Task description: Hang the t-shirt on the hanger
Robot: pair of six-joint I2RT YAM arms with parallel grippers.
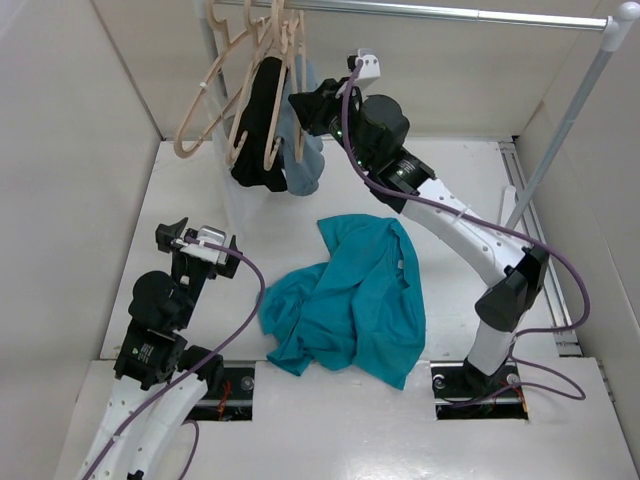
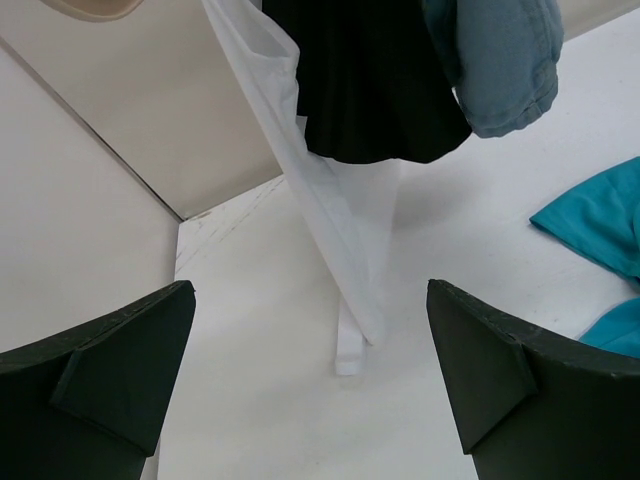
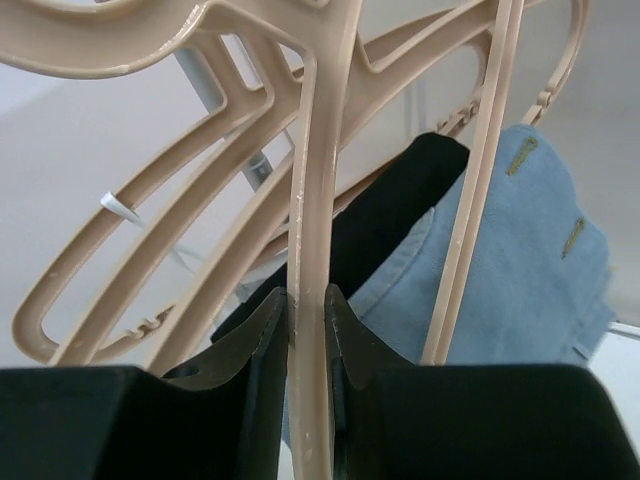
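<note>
**Right gripper clamped on hanger at the rail; t-shirt loose on table**

Right gripper sat at the bottom centre of the right wrist frame, jaws narrow, both fingers pressed against one tan arm of the hanger running straight up between them. More tan hangers fanned out to the upper left of that frame, another thin tan bar just right of the held one. Behind them hung the black garment, with the grey-blue garment at the right of it.

In the top view the right gripper was raised to the upper centre, in against the bunch of hangers on the metal rail. Black garment and grey-blue garment hung side by side there, touching.

T-shirt lay crumpled on the table at lower centre, between the two arm bases, well apart from the hangers. White neck label showed near its right edge. No gripper touched it.

Left gripper was at centre left, well above the table, jaws spread wide and holding nothing. In the left wrist view its fingers stood far apart at the bottom corners, a teal edge of the t-shirt at the right and a white strip, kind unclear, running down to the table.
</note>
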